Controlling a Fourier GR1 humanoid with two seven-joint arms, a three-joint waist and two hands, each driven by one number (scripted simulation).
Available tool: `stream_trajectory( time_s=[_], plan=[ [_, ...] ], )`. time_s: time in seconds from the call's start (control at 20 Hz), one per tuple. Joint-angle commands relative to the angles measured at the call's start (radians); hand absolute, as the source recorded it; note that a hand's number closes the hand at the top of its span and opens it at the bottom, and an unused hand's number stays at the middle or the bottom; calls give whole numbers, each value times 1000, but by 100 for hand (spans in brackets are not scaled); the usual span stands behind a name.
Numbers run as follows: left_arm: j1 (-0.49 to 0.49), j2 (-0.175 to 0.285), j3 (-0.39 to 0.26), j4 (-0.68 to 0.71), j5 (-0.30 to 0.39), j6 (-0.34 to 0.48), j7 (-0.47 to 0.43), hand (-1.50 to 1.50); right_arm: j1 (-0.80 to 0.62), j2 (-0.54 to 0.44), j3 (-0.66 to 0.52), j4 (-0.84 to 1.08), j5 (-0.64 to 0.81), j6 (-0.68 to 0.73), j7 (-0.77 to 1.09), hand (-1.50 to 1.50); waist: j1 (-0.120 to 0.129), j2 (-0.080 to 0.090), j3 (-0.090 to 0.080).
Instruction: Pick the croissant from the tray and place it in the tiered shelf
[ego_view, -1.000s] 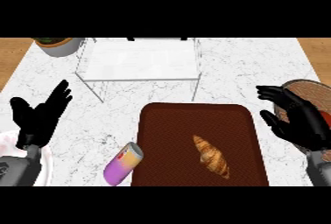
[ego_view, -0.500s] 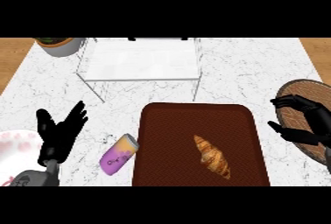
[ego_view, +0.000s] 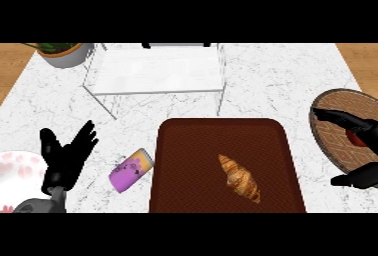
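On the tray (ego_view: 192, 165), the croissant (ego_view: 239, 178) is likely light and crumbly: grasp mid-body. Left hand (ego_view: 66, 156) and right hand (ego_view: 344, 119) are spread, empty.

We see only part of the right hand (ego_view: 345, 119): the right edge cuts it, and it hides some of the board (ego_view: 332, 145). A red bit (ego_view: 359, 138) by it is too small to name. The plate (ego_view: 18, 170) runs off the left edge, the pot (ego_view: 66, 55) off the top, the tray (ego_view: 184, 165) off the bottom.

White marble countertop (ego_view: 295, 85) runs under & ahead of left hand (ego_view: 63, 160); wood floor (ego_view: 11, 65) far fwd-left of it, light even.
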Motion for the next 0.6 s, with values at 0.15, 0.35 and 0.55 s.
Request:
stream_trajectory(
  time_s=[0.15, 0.35, 0.55],
  plan=[
    [15, -25, -8, -27, -32, 26, 11, 0, 45, -26, 85, -350, 46, -5, 291, -150, -12, -5, -2],
    [11, -16, 19, 14, -19, -11, 4, 0, 75, -15, 88, -555, 31, -80, 565, -150, -17, -5, -2],
    [25, 1, 33, -8, -18, -38, 8, 0, -62, 100, 150, -613, 69, -165, 854, -150, 8, -1, -2]
  ],
)
